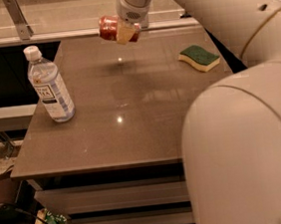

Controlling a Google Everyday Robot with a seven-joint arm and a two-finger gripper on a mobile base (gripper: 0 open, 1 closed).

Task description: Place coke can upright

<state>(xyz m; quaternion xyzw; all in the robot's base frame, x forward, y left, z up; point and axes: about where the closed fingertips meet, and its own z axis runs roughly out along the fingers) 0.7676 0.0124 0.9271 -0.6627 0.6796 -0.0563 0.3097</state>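
- A clear plastic water bottle (50, 88) with a white cap stands upright near the left edge of the worktop (131, 120). It is about midway between the far and near edges.
- The coke can (105, 27) is in my hand (122, 32), lifted clear of the worktop over its far edge, a little left of the middle. The can lies on its side in my grip, with its long axis running roughly left to right.
- My hand is clenched on the can. A pale finger (125, 33) crosses the front of the red body, and the can's left end sticks out past it.
- A sponge (199, 59), green on top and yellow beneath, lies flat toward the far right of the worktop. It is well apart from both the can and the bottle.
- My arm (231, 19) reaches the hand from the upper right. Its big white links fill the right side of the view and cover the worktop's near right corner.
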